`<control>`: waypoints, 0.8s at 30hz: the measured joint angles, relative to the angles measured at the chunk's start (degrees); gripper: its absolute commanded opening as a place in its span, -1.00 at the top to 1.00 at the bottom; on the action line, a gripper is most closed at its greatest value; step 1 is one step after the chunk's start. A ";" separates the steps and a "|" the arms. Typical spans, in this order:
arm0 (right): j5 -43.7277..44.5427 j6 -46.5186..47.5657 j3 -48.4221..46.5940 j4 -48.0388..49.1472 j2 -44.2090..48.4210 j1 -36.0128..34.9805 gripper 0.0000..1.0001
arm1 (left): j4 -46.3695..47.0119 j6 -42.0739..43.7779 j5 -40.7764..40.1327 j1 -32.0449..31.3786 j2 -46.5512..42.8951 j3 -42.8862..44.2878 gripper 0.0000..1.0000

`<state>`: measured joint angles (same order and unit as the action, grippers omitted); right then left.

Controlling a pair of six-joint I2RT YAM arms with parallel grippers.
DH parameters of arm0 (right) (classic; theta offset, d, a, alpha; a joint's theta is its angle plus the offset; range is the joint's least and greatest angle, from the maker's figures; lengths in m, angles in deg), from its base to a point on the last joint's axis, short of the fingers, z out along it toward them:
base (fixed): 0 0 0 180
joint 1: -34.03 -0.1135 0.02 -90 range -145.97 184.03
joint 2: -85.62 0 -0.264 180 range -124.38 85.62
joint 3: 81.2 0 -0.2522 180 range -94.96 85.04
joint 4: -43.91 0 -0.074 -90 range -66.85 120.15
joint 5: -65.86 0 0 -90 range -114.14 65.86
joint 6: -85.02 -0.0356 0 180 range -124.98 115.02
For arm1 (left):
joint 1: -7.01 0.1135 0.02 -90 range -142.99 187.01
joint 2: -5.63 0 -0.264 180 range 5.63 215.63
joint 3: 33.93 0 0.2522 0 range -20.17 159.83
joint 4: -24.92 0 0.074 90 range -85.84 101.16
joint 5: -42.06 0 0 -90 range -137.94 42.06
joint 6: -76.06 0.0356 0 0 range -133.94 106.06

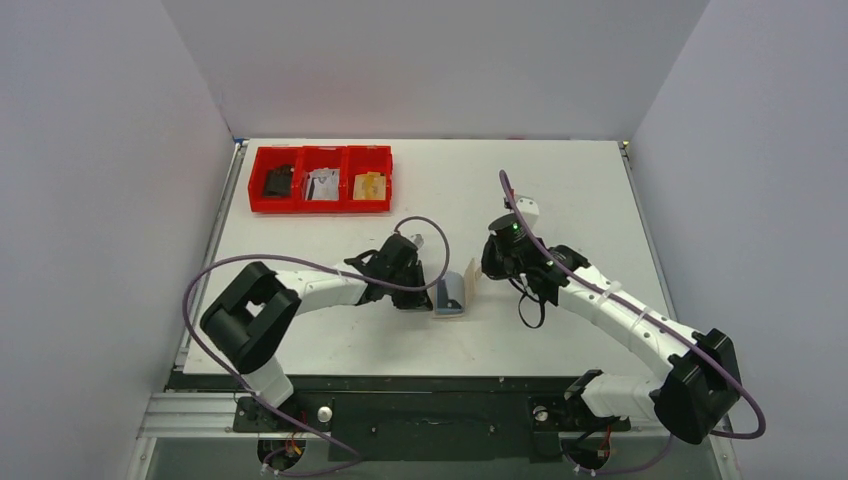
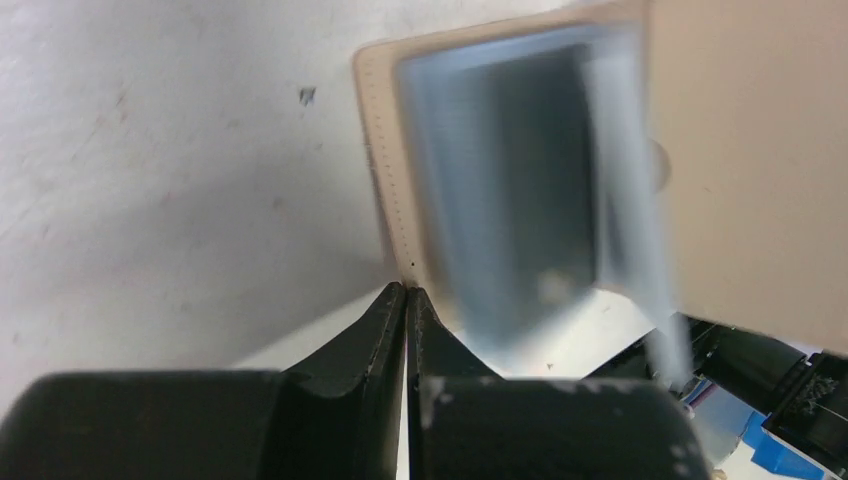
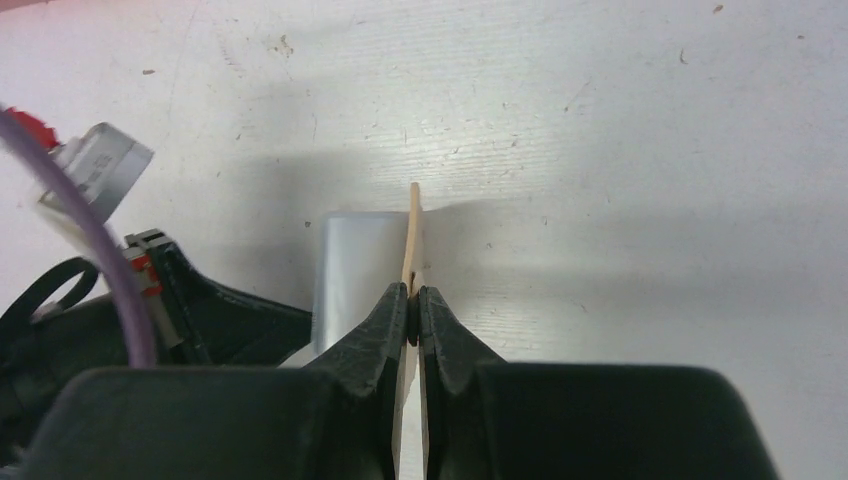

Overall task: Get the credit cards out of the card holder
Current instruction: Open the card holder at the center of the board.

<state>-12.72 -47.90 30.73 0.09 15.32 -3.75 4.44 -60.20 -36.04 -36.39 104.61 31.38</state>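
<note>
Right gripper [image 3: 413,296] pinching card holder [image 3: 410,235], cards [image 3: 355,270] beside

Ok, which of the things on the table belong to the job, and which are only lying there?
For the job: the tan card holder, open with one cover raised; the blue-grey cards.
Lying about: the red tray at the far left; the dark thing, white thing and yellow block in it.

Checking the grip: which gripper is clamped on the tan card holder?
The right gripper: the card holder's raised cover stands edge-on between its shut fingers. The left gripper is shut beside the holder, with nothing visible between its fingers.
</note>
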 measured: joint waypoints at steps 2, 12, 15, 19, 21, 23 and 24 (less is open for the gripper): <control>-0.46 0.13 -0.35 0.31 -0.83 -0.22 1.00 | 0.07 -0.98 -1.22 -0.37 -3.74 -2.45 1.00; -1.25 0.22 0.20 0.20 -2.03 -1.01 1.00 | -1.11 -4.44 -7.37 -0.46 -15.76 -9.70 1.00; -0.70 -0.17 2.25 0.33 -2.80 -1.01 1.00 | -2.19 -4.63 -8.37 -0.46 -16.44 -10.58 1.00; -0.50 -1.18 6.97 0.48 -5.18 -0.98 1.00 | -3.56 -4.59 -9.33 -0.48 -16.48 -11.08 0.92; -0.57 -1.68 9.60 0.50 -6.05 -0.98 1.00 | -4.33 -4.55 -9.84 -0.50 -16.48 -11.32 0.68; -0.79 -2.16 11.37 0.52 -6.47 -0.98 0.88 | -5.35 -4.24 -10.12 -0.52 -16.50 -11.34 0.51; -0.94 -2.34 11.85 0.52 -6.54 -0.98 0.78 | -5.64 -4.28 -10.19 -0.52 -16.57 -11.34 0.47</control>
<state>-13.66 -50.24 42.58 0.61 8.79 -4.73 -1.20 -64.48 -46.22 -36.92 88.04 20.03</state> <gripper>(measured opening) 0.023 0.159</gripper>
